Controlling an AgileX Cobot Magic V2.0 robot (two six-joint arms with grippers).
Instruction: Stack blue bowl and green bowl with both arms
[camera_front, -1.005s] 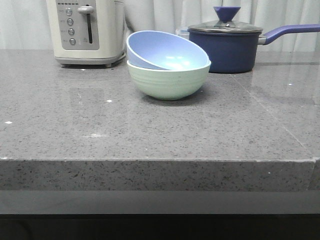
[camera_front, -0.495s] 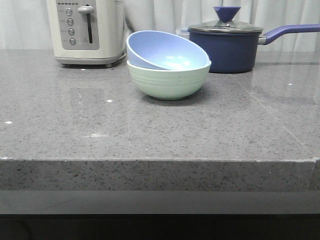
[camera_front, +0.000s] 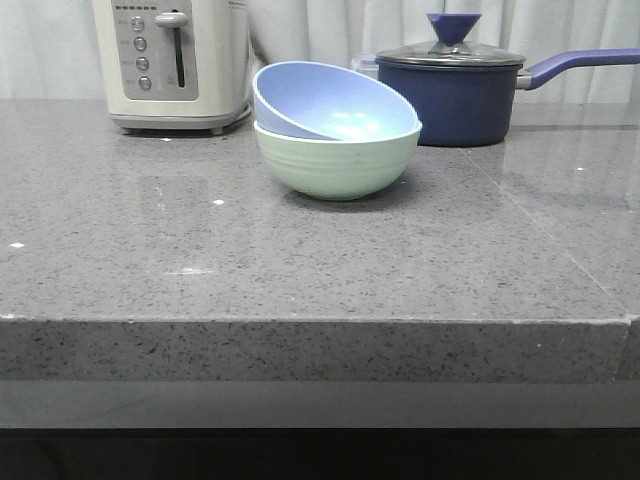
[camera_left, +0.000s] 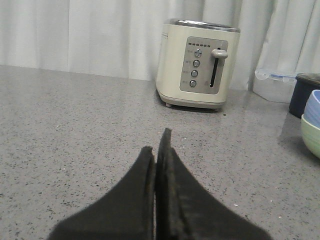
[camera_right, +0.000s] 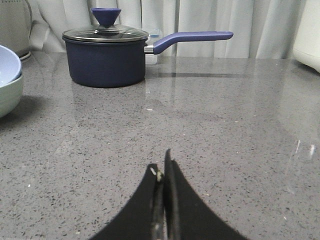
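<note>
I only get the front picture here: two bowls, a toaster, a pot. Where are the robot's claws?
Observer: Both off the bowls. The left claw hangs low over bare counter, facing the toaster.
Operator: Is it open?
Observer: No, its fingers are pressed together, empty.
Operator: And the other one?
Observer: The right claw is shut too, facing the pot, with the blue bowl and green bowl off to its side.

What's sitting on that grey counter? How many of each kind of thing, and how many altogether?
Bowls: 2, the blue bowl sitting tilted inside the green bowl
Saucepans: 1, the navy saucepan with a lid
Toasters: 1, the cream toaster
Clear plastic containers: 1, the plastic container beside the toaster
Total: 5
</note>
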